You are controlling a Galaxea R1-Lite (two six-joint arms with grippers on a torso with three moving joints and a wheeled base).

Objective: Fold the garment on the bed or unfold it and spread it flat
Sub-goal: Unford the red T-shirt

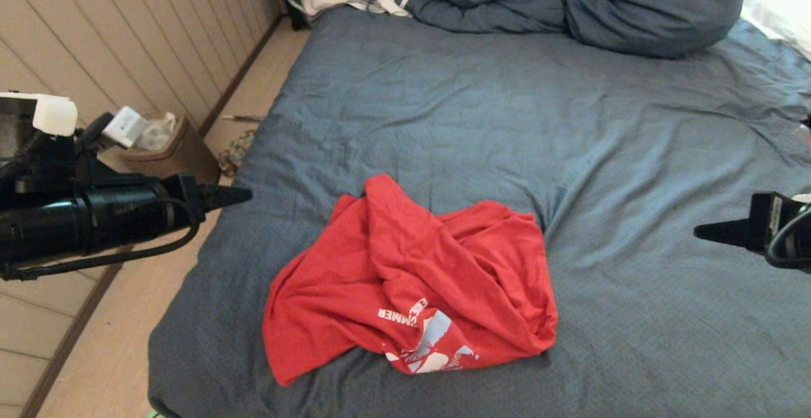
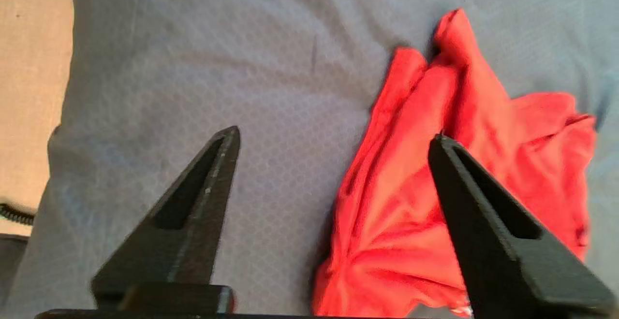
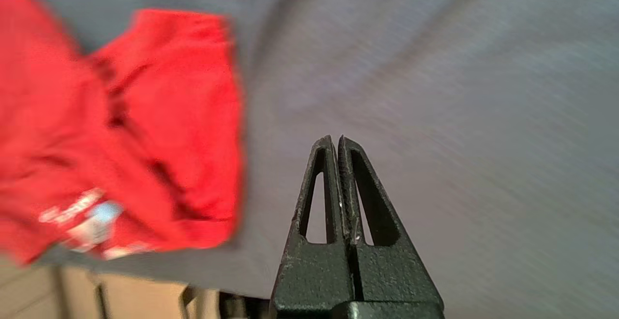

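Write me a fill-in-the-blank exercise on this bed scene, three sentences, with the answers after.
1. The garment lies crumpled on the ____ sheet of the bed.
2. The left gripper has its fingers ____ and holds nothing.
3. The right gripper is ____, off to the side of the shirt.

Missing words: blue; open; shut

Closed right gripper above bed, seemingly beside garment.
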